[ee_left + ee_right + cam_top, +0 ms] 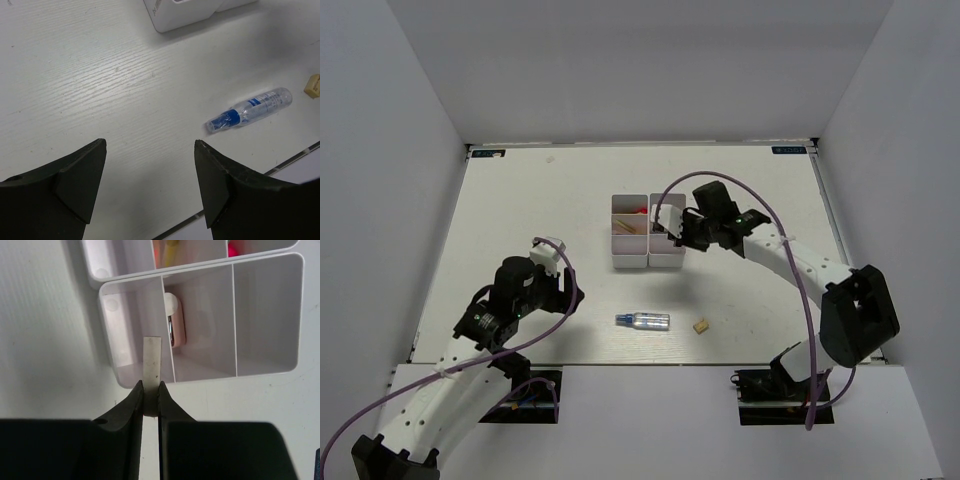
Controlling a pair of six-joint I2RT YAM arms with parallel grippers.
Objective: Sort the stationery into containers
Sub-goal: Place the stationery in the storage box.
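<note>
Two white three-compartment containers stand side by side mid-table, the left one (618, 262) and the right one (666, 262). My right gripper (674, 232) is shut on a flat white eraser (152, 357) and holds it over the end compartment of the right container (295, 315). A pink capsule (177, 325) lies in its middle compartment. The left container (117, 275) holds a yellow stick (172, 246) and a red item (638, 209). My left gripper (150, 150) is open and empty over bare table. A silver-blue tube (643, 320) and a small tan eraser (700, 326) lie near the front edge.
The tube (250, 110) lies to the right of my left gripper, and the tan eraser (313, 86) lies beyond it. The table's front edge (290, 160) runs close in front of them. White walls close in the table on three sides.
</note>
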